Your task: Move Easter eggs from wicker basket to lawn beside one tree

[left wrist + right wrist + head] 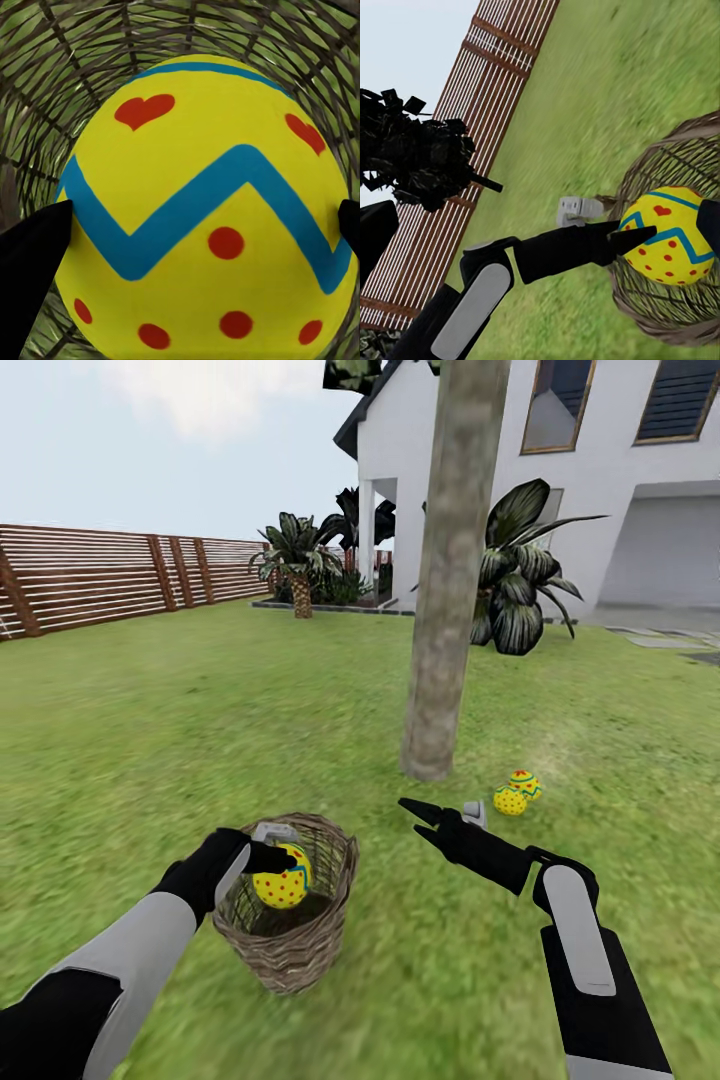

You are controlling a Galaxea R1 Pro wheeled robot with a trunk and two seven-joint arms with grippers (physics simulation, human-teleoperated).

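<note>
Easter eggs numbered three in the head view. At the far left of the frame the slatted wooden fence ran back along the lawn. In the lower left, the left arm reached in with its left gripper closed around one yellow egg, held just above the mouth of the wicker basket, which stood upright on the grass at lower centre. In the left wrist view that same egg sat between the dark fingertips, pressed at both sides, with the basket's open weave all round it. The right wrist view showed the black finger touching the egg over the basket rim — fence and grass behind.

Just right of centre rose the pale mottled tree trunk, its foot in the grass. A low broad-leaved dark plant stood behind it, before the white house in the upper right. Right of the trunk's base lay the other two eggs, touching each other, on the lawn near the tree. Below them, in the lower right, the right gripper hung empty above the grass — its fingers apart, holding nothing, well clear of the basket.
</note>
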